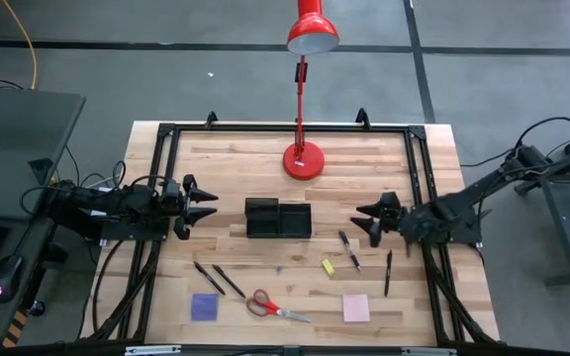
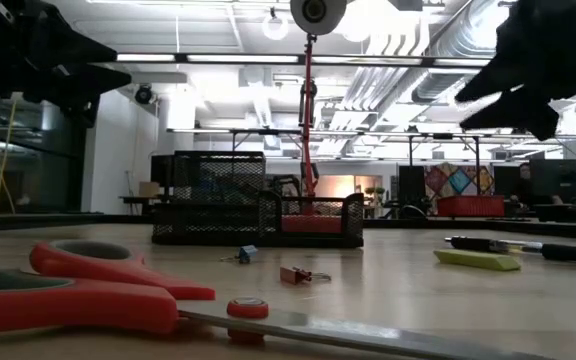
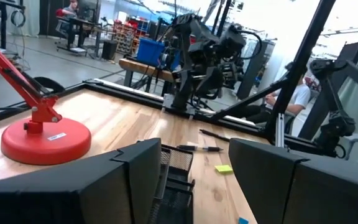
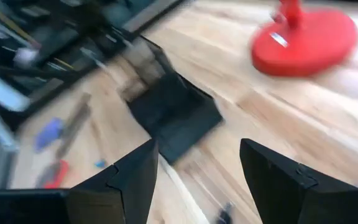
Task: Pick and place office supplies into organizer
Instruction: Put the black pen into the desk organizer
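Nothing appears to be in the organizer (image 1: 278, 219) yet, so as far as the pictures show the whole job is still ahead. Left to right in the high view: the left gripper (image 1: 209, 206) hangs at the organizer's 9 o'clock, fingers parted and empty, while the supplies lie loose toward 6 o'clock (two black pens (image 1: 219, 280), purple pad (image 1: 205, 307), red-handled scissors (image 1: 275, 307), yellow block (image 1: 329, 266), pink pad (image 1: 355, 308)). At 3 o'clock the right gripper (image 1: 362, 219) is partly open, holding nothing, with two more pens (image 1: 349, 249) just beside it.
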Robot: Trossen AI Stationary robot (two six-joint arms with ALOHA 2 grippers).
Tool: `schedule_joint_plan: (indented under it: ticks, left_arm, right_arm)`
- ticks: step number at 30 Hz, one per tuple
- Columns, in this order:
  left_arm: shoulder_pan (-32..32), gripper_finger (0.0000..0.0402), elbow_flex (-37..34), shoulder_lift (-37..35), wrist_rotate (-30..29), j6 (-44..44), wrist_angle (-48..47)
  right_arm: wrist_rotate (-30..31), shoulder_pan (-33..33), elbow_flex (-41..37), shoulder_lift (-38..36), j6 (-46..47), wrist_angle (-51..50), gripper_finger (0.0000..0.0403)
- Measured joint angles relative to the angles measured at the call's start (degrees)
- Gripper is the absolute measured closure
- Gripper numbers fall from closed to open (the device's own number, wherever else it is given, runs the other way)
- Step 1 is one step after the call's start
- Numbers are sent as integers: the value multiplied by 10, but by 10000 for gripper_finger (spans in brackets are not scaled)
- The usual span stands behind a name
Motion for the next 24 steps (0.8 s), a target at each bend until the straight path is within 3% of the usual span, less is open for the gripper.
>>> schedule_joint_plan:
  ticks: [9,12,19,24]
  left_arm:
    - [0,218,0,0,0,0,0]
    - [0,218,0,0,0,0,1]
    - [0,218,0,0,0,0,1]
    - [0,218,0,0,0,0,1]
  right_arm:
    - [-113,-54,118,186,160,-135,181]
    - [-162,-67,165,252,167,-174,181]
    - [-202,-75,313,369,175,-339,181]
    - [-264,-72,371,441,179,-382,181]
